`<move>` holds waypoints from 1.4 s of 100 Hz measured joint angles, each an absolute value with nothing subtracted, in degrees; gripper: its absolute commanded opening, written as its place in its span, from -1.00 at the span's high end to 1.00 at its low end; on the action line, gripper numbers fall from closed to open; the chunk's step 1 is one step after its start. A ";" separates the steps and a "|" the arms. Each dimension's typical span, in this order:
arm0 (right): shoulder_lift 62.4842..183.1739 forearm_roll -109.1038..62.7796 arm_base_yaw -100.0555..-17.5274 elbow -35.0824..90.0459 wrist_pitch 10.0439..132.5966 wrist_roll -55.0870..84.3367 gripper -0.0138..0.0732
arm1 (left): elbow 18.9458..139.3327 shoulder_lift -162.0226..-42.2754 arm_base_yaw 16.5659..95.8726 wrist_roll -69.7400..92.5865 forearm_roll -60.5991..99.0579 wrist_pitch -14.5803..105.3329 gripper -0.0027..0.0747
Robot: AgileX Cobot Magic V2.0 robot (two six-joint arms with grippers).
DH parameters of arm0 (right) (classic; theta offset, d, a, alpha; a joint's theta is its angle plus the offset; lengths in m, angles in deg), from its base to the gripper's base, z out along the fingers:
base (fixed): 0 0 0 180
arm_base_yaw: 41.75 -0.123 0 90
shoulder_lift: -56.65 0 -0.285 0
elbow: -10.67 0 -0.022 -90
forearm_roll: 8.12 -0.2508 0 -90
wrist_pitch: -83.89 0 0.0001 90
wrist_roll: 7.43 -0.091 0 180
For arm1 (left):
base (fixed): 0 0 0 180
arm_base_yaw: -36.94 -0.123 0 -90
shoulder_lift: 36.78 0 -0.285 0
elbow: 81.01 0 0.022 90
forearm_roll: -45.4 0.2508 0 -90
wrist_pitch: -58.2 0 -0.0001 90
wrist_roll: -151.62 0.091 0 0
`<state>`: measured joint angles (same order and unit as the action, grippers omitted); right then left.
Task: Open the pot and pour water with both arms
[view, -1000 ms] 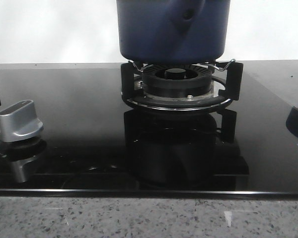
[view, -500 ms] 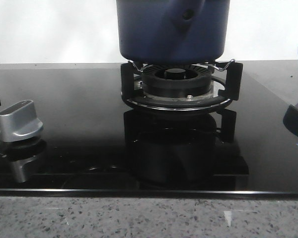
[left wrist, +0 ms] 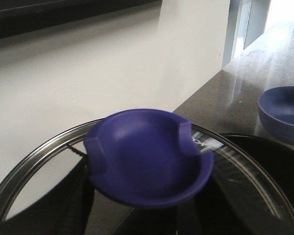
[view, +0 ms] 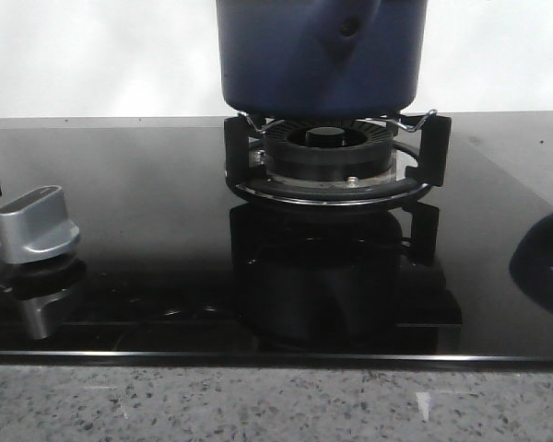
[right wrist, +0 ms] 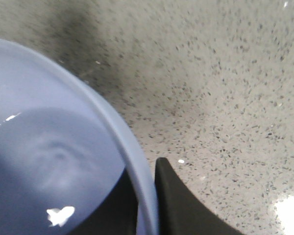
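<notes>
Standing on the burner (view: 327, 161), the pot (view: 321, 55) is without its lid, while the bowl (right wrist: 54, 161), clamped at its rim by the right gripper (right wrist: 152, 196), is held to its right; the left gripper holds the lid.

Hob (view: 138, 212): black glass, glossy, set into the counter.
Burner grate (view: 332, 161): black ring with upright prongs, mid-hob.
Knob (view: 35, 224): silver, at the hob's left.
Counter (view: 258, 405): grey speckled stone along the front edge.
Wall (view: 92, 55): plain white behind.
</notes>
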<state>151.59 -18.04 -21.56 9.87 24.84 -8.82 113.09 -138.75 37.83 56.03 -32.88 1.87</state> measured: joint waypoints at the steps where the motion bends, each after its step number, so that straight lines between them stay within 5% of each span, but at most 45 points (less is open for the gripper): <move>1: 151.59 -18.18 -21.56 9.34 24.62 -8.82 0.85 | 113.09 -138.75 37.83 56.03 -32.88 1.87 0.58; 90: 167.73 -18.66 -41.37 -30.16 11.39 -9.99 0.83 | 113.09 -138.63 37.83 56.03 -32.21 8.09 0.58; 140: 172.59 -19.01 -51.59 -37.47 16.68 -10.12 0.83 | 113.09 -138.63 33.78 56.03 -32.03 8.86 0.58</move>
<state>172.59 -19.01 -51.59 -37.47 16.68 -10.12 113.09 -138.63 33.78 56.03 -32.03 8.86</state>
